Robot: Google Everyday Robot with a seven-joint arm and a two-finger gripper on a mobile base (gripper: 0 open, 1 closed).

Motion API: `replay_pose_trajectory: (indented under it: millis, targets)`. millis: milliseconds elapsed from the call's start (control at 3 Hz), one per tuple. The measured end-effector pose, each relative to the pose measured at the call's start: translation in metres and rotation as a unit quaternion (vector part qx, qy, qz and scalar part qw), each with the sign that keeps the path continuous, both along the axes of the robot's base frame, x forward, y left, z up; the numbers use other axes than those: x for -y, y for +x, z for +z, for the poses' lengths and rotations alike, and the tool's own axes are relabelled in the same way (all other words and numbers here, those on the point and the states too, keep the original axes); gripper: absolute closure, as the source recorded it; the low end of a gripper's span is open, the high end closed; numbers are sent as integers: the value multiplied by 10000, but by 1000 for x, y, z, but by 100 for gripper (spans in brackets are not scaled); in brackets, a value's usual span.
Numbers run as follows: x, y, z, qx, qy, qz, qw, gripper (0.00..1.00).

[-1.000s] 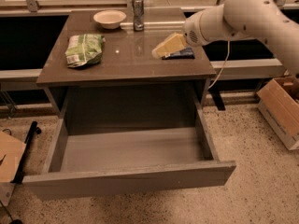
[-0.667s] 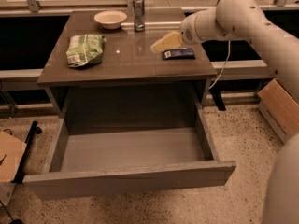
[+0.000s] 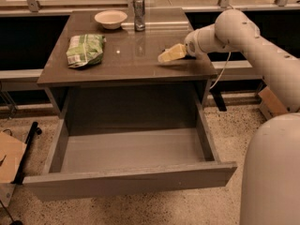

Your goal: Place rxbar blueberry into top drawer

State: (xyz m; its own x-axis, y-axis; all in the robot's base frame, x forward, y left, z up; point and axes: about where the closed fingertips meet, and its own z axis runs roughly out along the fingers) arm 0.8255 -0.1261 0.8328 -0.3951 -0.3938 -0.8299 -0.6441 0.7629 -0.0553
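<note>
The hand (image 3: 171, 54) sits low over the right part of the surface (image 3: 140, 62), close to its front edge, with its pale tip pointing left from the white arm (image 3: 243, 36), which reaches in from the right. I cannot tell how far open the hand is, nor whether it has hold of anything. The blueberry bar is not plainly visible. My judgement is that it lies on the surface right at or under the hand, which covers it, so its long axis cannot be read either. If so, the bar is directly beneath the hand rather than off to one side, and the grasp depends on the last bit of descent and closing, not on any sideways reach. The top drawer (image 3: 131, 179) is pulled well out below and in front of the surface, and the part of its floor that shows is bare. From the hand, the way to it is forward over the front edge and then down. The drawer's right wall stands almost under the hand, so a drop would want to shift left, away from that wall. The green bag (image 3: 85, 49) lies well apart on the left. The bowl (image 3: 110, 18) and the metal cup (image 3: 138, 14) stand at the back. None of these is in the way.
</note>
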Motion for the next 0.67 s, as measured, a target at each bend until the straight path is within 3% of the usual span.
replay_pose_trajectory:
  millis: [333,667]
  targets:
    - [13,0,-20,-203,46,-206,9996,0]
    - [15,-1,-24,-209,15,-226,9995,18]
